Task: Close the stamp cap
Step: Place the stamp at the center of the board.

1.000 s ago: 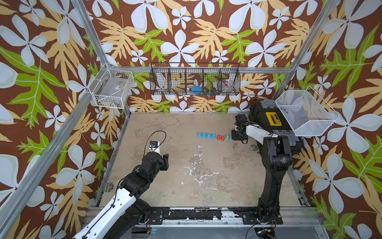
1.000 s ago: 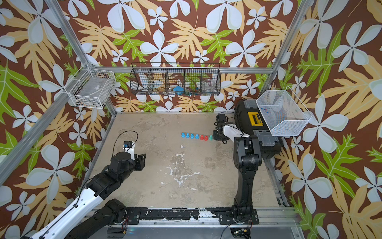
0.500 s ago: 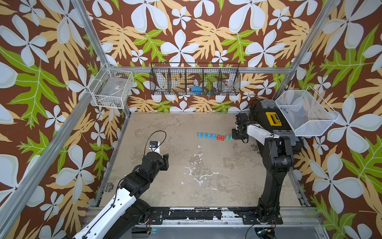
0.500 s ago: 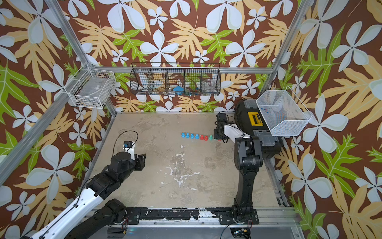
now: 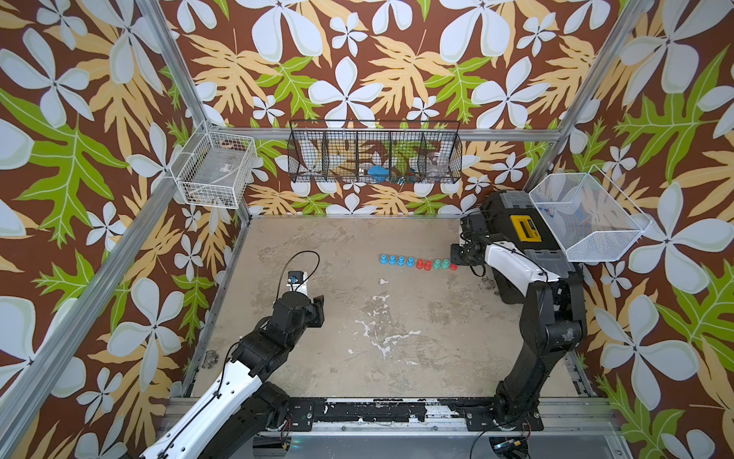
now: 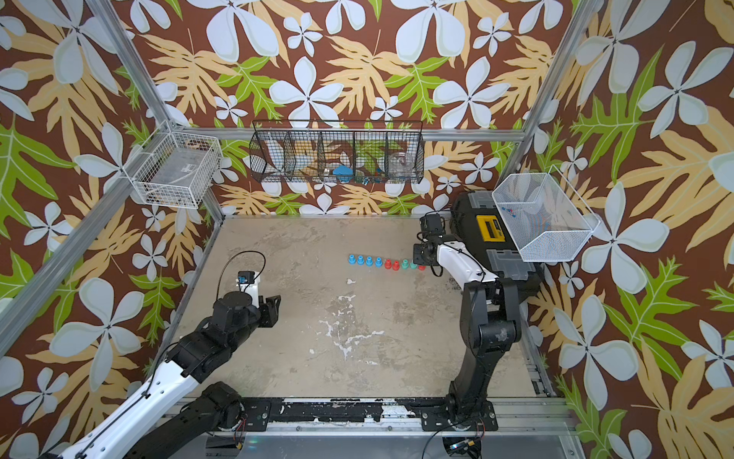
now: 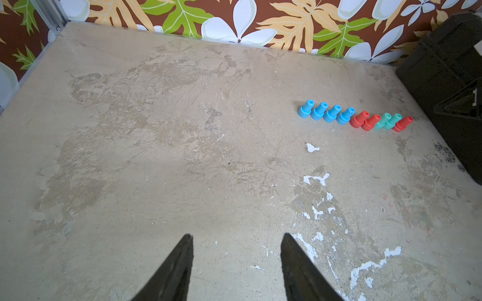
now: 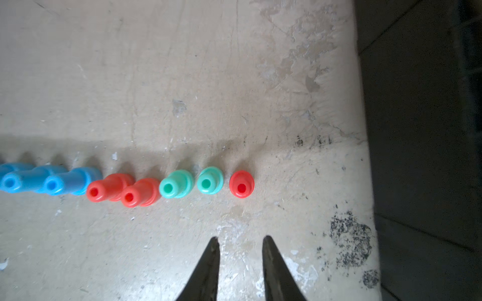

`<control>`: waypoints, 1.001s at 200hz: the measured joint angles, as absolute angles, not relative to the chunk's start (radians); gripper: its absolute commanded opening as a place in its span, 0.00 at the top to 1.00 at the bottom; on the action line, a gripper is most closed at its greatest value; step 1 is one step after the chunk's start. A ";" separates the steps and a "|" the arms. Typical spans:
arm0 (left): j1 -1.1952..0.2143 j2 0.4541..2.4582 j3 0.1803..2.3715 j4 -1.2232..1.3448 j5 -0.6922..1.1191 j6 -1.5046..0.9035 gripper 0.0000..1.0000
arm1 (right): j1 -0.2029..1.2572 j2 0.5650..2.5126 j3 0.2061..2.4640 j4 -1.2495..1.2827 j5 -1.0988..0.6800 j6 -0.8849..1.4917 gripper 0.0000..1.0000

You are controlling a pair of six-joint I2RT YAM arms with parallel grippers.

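Observation:
A row of small stamps stands upright on the table in both top views: several blue point(image 5: 395, 260), two red point(image 5: 423, 264), two green point(image 5: 441, 264) and one red stamp point(image 5: 453, 267) at the right end. On none of them can I tell the cap from the body. My right gripper point(image 8: 241, 237) hovers just beside that end red stamp point(image 8: 241, 184), open a little with nothing between its fingers. It shows in a top view too, as the right gripper point(image 6: 420, 254). My left gripper point(image 7: 237, 235) is open and empty, far to the left of the row point(image 7: 354, 117).
A black toolbox point(image 5: 516, 222) with a yellow label sits at the right wall, close behind the right arm. Wire baskets hang on the walls: white point(image 5: 214, 175), black point(image 5: 375, 157), white mesh point(image 5: 584, 216). Bare table point(image 5: 357, 337) lies between the arms.
The right gripper's jaws have spread slightly wider. The left arm and the row of stamps stay where they were.

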State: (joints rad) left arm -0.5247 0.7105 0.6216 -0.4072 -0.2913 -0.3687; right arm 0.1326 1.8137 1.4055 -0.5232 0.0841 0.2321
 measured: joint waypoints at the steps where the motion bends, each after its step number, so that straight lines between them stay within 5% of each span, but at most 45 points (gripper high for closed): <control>1: -0.525 0.710 0.622 -0.407 -0.291 -0.369 0.44 | 0.133 1.810 1.404 -0.523 0.084 0.232 0.69; 200: -0.525 0.702 0.622 -0.407 -0.295 -0.369 0.44 | 0.241 1.221 1.038 -0.419 0.001 0.259 0.66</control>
State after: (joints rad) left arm -0.5247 0.7021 0.6216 -0.4072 -0.2955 -0.3695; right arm 0.2405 1.2209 1.0382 -0.4194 0.0013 0.2588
